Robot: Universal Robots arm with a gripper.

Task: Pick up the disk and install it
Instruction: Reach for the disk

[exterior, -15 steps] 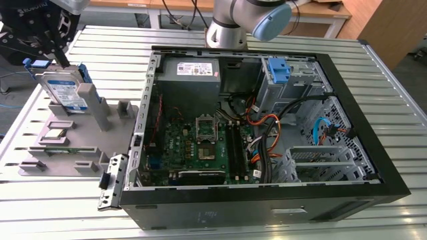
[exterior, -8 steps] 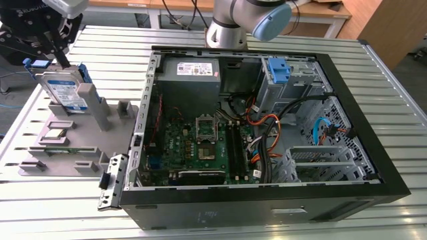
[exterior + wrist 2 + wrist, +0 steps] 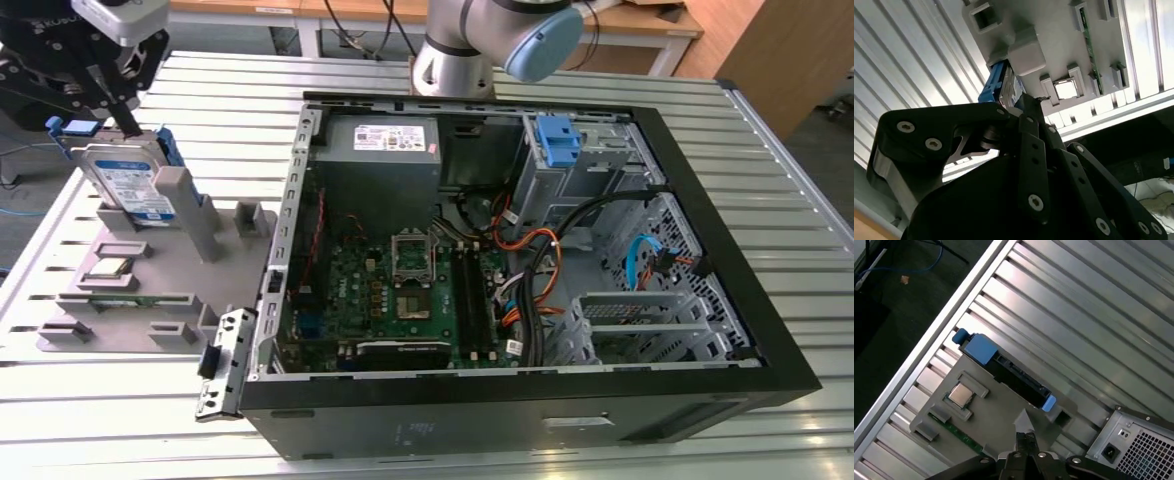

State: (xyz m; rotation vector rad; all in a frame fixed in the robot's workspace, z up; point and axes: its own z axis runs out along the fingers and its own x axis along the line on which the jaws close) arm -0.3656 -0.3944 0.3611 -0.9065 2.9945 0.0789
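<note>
- Black steel: the case (image 3: 534, 405) lies on its side nearest the exterior view, lid off. Judging by that, board and bays are meant to be reached from straight above.
- Ribbed aluminium bench (image 3: 120, 420) carries everything, which stands flat and steady on it.
- A grey fixture (image 3: 147, 275) sits just beside the case, at the exterior view's left. Its sockets hold loose parts apart, among them a chip (image 3: 110, 267).
- The disk (image 3: 127, 185) stands on edge in the fixture's slot, label facing out and blue bracket along its sides. It is not yet lifted or installed. Upright like this, its top edge is free for a grasp from above.
- The end effector (image 3: 131, 125) hangs directly over the disk's top edge. In the first wrist view the end effector (image 3: 1026, 437) looks drawn narrow and grips nothing, with the disk (image 3: 1009, 371) apart from it.
- Farther back in the case are a grey power supply (image 3: 387, 140) and a drive cage (image 3: 601, 150) holding a bare blue bracket (image 3: 557, 140). The cage looks like the likely home for the disk.
- The arm base (image 3: 454, 60) stands behind the case.
</note>
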